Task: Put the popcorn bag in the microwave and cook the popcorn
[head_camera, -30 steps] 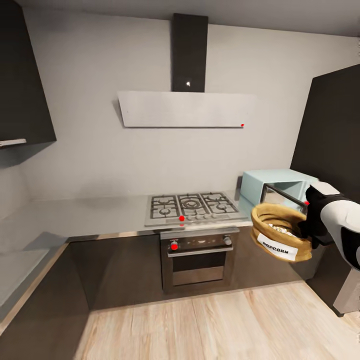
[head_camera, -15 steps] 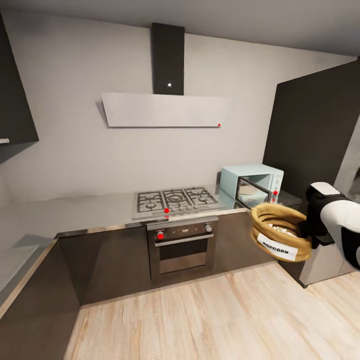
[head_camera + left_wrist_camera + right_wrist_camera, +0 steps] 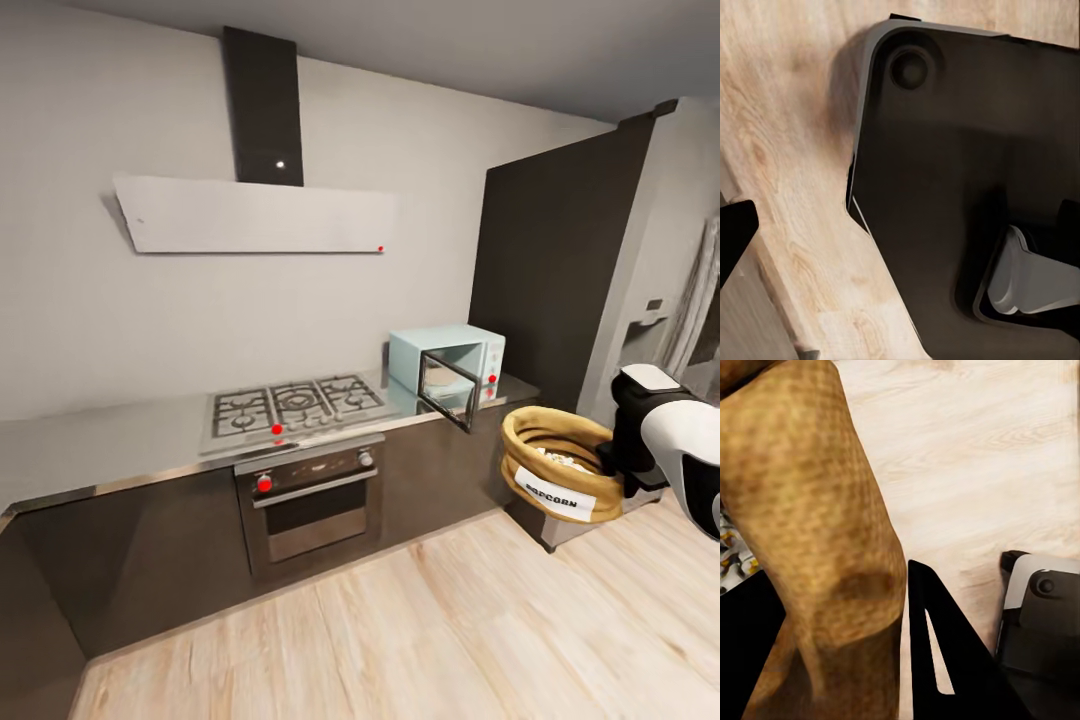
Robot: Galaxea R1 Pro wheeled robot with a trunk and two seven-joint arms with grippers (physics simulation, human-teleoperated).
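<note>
Your right arm point(image 3: 680, 450) comes in from the right edge of the head view, its white shell bent at the wrist and its black end turned toward the popcorn bag point(image 3: 558, 463). The bag hangs in the air at that black end, well above the wooden floor point(image 3: 400, 630), upright with its rolled rim open to the top and the white "POPCORN" label facing you. Inside the rim you can see the popcorn point(image 3: 560, 459), a pale heap.

The microwave point(image 3: 447, 362) sits on the tabletop point(image 3: 100, 440) to the right of the gas hob point(image 3: 295, 405), with its dark glass door swung open toward the room. The bag is apart from it, lower and to the right, not over the tabletop. Below the hob is the built-in oven point(image 3: 308, 495), and above it the range hood point(image 3: 255, 212).

The right wrist view gives you what the head view hides: the right gripper point(image 3: 889, 607) has its fingers point(image 3: 945, 652) pinching the tan rolled wall of the bag, one dark finger lying against the outside of the cloth. The floor and a corner of the robot's base point(image 3: 1042, 622) lie beyond it.

The left wrist view looks down on the dark base point(image 3: 960, 150) and the floor beside it. A grey part shows at one edge, but you cannot tell from it whether the left fingers are spread or pressed together.
</note>
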